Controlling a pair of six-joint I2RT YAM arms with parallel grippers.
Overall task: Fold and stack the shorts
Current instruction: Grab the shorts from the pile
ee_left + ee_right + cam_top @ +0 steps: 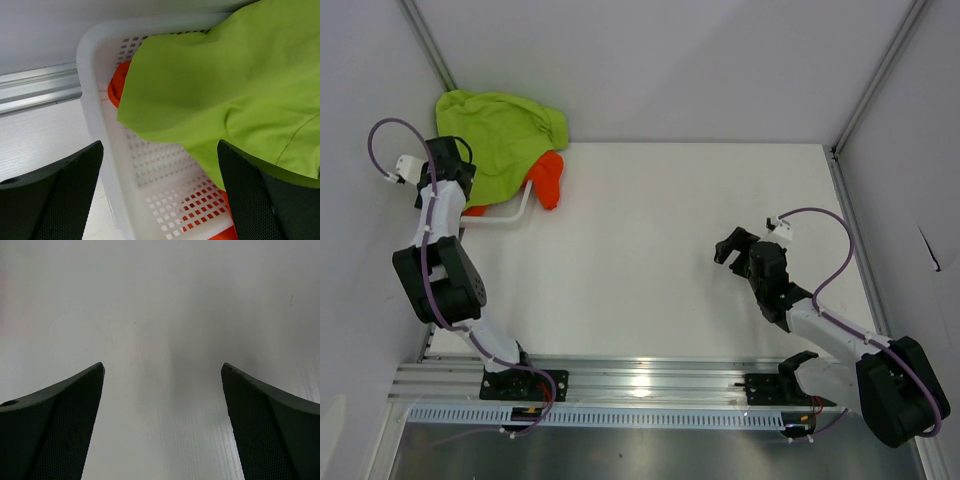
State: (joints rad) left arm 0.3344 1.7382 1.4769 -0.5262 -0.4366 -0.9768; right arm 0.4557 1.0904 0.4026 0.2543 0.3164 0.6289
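Left gripper, jaws spread, empty, over soft lime green fabric shorts in white plastic mesh basket; likely light, limp; pinch edge nearest jaws

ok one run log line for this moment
left gripper open over basket | green shorts atop orange shorts | right gripper open above table

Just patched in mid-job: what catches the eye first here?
The lime green shorts, heaped over the white mesh basket in the far left corner of the table, with the orange shorts poking out beneath. The left arm's jaws stand open just above that pile; the right arm's jaws are open above plain tabletop.
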